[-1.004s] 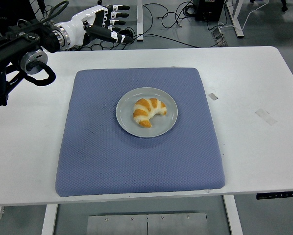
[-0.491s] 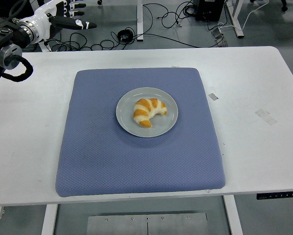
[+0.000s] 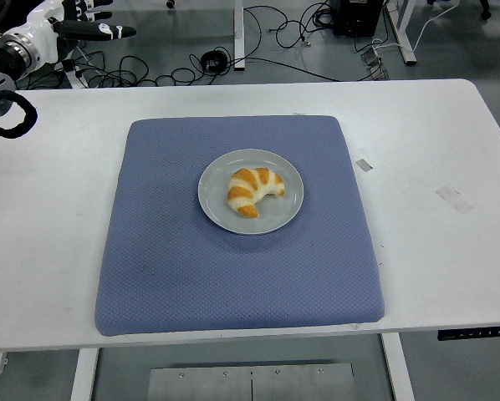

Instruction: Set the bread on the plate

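The left hand (image 3: 83, 21) sits at the top-left corner, beyond the far edge of the table (image 3: 434, 142), its fingers stretched out flat and holding nothing; part of it runs off the top of the frame, so only some of the fingers show. The bread (image 3: 252, 191), a croissant, lies on the grey plate (image 3: 288, 171) in the middle of the blue mat (image 3: 233, 284), so the task looks done. It is probably light, soft and flaky, likely to crush or shed crust under a hard squeeze; the thick middle of the curve looks the safest place to hold, not the thin tips. Its underside is hidden against the plate. The right arm is out of view.
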`<state>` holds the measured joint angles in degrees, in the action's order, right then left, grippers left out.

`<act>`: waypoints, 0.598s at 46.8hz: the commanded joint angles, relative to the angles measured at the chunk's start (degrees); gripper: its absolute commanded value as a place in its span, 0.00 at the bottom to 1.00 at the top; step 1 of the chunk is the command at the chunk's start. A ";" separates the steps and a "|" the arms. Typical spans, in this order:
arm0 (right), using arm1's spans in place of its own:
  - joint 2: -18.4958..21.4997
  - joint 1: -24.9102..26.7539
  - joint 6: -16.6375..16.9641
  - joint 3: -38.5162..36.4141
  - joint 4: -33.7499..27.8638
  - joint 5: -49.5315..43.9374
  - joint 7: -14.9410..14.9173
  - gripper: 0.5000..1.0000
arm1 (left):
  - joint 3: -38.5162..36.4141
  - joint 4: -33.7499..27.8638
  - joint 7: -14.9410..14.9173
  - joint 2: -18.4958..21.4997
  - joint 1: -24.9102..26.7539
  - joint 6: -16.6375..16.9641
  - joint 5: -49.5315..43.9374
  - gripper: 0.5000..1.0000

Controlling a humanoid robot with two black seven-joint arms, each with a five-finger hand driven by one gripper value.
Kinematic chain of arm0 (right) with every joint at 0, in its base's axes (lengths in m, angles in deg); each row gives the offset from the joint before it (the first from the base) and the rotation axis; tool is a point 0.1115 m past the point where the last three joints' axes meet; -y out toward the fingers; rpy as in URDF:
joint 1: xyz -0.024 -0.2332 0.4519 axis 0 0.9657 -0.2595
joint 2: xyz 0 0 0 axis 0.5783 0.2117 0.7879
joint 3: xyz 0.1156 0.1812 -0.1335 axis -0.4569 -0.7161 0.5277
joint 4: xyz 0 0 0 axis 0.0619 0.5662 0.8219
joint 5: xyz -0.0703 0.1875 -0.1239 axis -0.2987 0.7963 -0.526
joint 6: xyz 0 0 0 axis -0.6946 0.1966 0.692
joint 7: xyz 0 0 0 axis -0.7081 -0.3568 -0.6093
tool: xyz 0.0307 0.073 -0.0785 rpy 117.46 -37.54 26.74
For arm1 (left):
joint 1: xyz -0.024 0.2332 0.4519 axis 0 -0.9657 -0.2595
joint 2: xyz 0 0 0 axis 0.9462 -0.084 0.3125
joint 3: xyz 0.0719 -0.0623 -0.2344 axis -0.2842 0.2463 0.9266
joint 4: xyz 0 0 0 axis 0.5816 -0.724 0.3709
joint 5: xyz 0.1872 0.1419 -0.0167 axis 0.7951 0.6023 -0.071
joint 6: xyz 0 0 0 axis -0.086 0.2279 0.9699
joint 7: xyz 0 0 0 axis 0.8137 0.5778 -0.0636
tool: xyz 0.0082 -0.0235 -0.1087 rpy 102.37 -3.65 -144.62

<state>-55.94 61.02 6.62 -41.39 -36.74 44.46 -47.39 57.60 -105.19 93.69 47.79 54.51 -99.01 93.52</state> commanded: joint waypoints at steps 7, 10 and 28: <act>0.00 -0.02 0.00 0.00 0.00 0.07 0.00 1.00 | 0.00 0.23 -0.02 0.74 -0.35 -0.07 -0.24 0.92; 0.00 0.06 0.00 0.00 0.00 -0.02 0.00 1.00 | 0.00 0.23 -0.02 0.91 -0.35 -0.07 -0.24 0.92; 0.00 -0.02 0.00 0.17 0.26 -0.02 0.00 1.00 | 0.00 0.14 -0.02 0.74 -0.35 0.02 -0.24 0.92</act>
<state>-55.95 60.99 6.62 -41.37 -36.26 44.49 -47.39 57.61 -104.99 93.66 48.63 54.18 -99.08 93.27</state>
